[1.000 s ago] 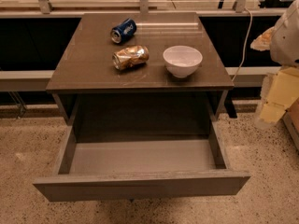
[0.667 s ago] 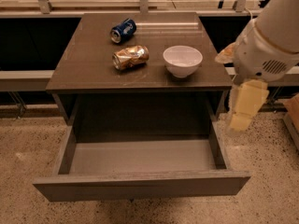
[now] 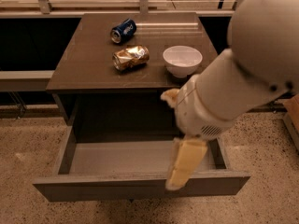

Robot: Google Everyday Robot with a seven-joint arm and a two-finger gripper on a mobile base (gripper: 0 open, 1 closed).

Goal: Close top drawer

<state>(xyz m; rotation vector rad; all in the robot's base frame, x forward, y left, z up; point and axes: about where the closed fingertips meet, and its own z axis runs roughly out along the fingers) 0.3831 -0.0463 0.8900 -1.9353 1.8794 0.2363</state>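
Top drawer (image 3: 140, 185): stands wide open, well out from under the cabinet top (image 3: 84, 69). Its flat front panel is nearest the camera, with the lighter grey box behind it (the right part is hidden by the arm).

Gripper (image 3: 184, 164): hangs over the drawer's right half, cream tip pointing down at the front panel's upper edge (contact or a small gap: cannot tell). Open or closed: open. Nothing is seen in its hold.

Arm (image 3: 243, 78): white and bulky, enters from the drawer's right and covers the drawer's right rear corner.

Above and behind the drawer, 3 items on the cabinet top, none touching:
- 1 blue can (image 3: 123, 31), on its side, farthest from the drawer.
- 1 crushed gold can (image 3: 131, 57), on its side, nearer the drawer.
- 1 white bowl (image 3: 182, 60), upright, above the drawer's right half.

Speckled floor (image 3: 28, 148) around the drawer.
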